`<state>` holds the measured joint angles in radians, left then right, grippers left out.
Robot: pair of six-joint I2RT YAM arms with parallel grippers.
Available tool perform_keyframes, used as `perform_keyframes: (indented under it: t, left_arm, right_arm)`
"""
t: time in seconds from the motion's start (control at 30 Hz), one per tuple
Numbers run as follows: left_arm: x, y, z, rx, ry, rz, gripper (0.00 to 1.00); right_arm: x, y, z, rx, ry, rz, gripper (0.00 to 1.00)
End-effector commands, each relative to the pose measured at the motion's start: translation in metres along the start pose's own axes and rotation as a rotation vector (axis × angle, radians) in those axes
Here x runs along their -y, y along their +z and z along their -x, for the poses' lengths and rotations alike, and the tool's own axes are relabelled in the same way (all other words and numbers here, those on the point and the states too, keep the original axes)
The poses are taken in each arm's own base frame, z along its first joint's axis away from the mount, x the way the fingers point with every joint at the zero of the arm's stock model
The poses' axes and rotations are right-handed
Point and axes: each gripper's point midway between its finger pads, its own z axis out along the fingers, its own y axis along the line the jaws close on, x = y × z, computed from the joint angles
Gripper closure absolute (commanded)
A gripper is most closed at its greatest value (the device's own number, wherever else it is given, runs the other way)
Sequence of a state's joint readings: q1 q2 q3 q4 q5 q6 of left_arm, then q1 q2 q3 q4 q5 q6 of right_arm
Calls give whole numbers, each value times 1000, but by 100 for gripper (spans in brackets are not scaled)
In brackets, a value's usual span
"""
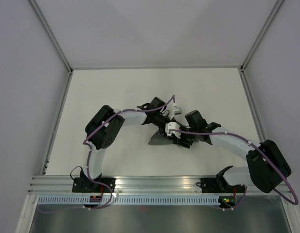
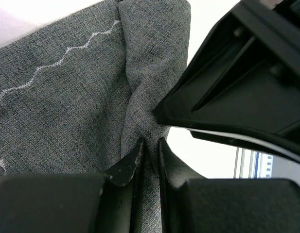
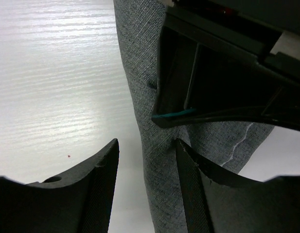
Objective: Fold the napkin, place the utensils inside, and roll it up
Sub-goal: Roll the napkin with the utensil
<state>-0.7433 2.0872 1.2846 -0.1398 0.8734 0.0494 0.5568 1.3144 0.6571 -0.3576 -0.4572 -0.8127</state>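
**Top external view.** The left arm (image 1: 132, 116) and the right arm (image 1: 227, 141) meet over the middle of the white table (image 1: 115, 92). The napkin (image 1: 157, 140) lies bunched on the table under the two wrists. Only a small dark grey patch of it shows. The fingertips cannot be made out from this view.

**Left wrist view.**
- The left gripper (image 2: 150, 153) is closed to a narrow slit.
- A raised fold of the napkin (image 2: 67, 111) runs down between its two fingers (image 2: 126, 165) and is pinched there.
- The cloth spreads up and to the left from the pinch point. A pale wavy stitched line (image 2: 67, 49) runs across it.
- One black finger of the right gripper (image 2: 227, 92) stands just beside the fold on its right. Its tip is at the cloth, just above the pinch point.

**Right wrist view.**
- The right gripper (image 3: 147, 145) stands wide apart and grips nothing.
- A narrow ridge of the napkin (image 3: 140, 87) runs between its fingers (image 3: 98, 189).
- The ridge lies against the right-hand finger. Bare table shows between the ridge and the left-hand finger.
- The left gripper (image 3: 208, 87) sits at the top right, down on the same ridge of cloth.
- A light stitched line (image 3: 239, 141) shows on the cloth below the left gripper.
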Motion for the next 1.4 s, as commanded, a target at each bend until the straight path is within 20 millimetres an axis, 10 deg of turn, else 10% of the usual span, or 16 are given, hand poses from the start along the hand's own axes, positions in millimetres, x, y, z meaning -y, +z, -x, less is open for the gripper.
perform_keyframes:
  t: [0.0,0.63,0.87,1.37]
  left_arm:
    - [-14,8,-50,-133,-168,38,98]
    - [-19,7,-45,-127,-185,45,86]
    - [-26,-1,-27,-77,-199,120,72]
    - [-57,-81,43,367,-309,425,48]
  right_arm:
    - [9,9,2,-3,-11,-38,44]
    - [0,29,-29,-102,20,12,52]
    - [-3,33,-37,-126,37,23,71]
    - [6,32,-34,-101,92,78,85]
